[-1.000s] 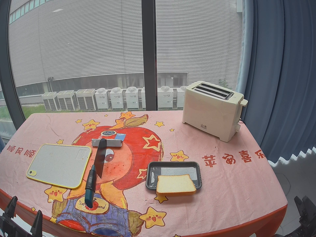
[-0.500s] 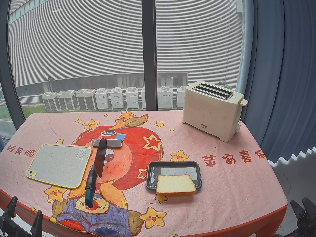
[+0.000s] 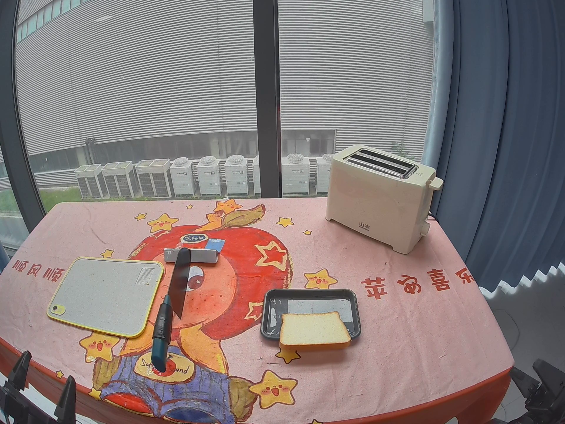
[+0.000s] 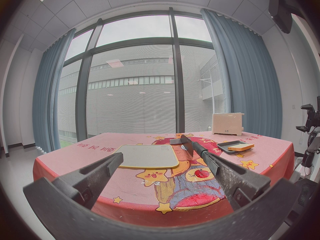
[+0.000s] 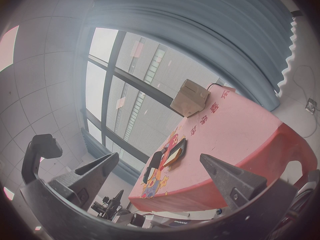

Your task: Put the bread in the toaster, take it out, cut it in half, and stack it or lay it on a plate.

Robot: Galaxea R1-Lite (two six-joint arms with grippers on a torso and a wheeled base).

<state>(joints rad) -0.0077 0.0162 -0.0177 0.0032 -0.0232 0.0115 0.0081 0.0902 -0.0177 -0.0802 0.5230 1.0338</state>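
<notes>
Off the near left corner of the table (image 3: 412,331), left gripper (image 4: 163,157): spread wide, nothing between the fingers, just short of the table edge, aimed across the top.
Off the near right corner, right gripper (image 5: 159,156): likewise wide apart and empty, higher than the tabletop, well apart from every task item.
Bread (image 3: 313,329): pale, untoasted-looking slice, lying flat on the near rim of the plate and overhanging onto the table; of all the items, closest to the right gripper.
Plate (image 3: 310,292): dark rectangular tray near the middle of the table, far part bare.
Knife (image 3: 168,307): left of the plate, teal handle toward the robot, blade pointing away with its tip on a small grey block (image 3: 203,255); just beside the cutting board.
Cutting board (image 3: 106,294): grey with a yellow rim, flat on the near left of the table.
Toaster (image 3: 379,198): cream, at the far right corner, well apart from the bread, two dark top slots, side lever high.
Done so far: apparently nothing, judging by the lie of things.
Left to do: toasting, lifting out, carrying to the cutting board, halving with the knife, then stacking or laying on the plate.
Likely first step: up and over to the bread, probably for the right gripper; overhanging edge a fair place to pinch.
</notes>
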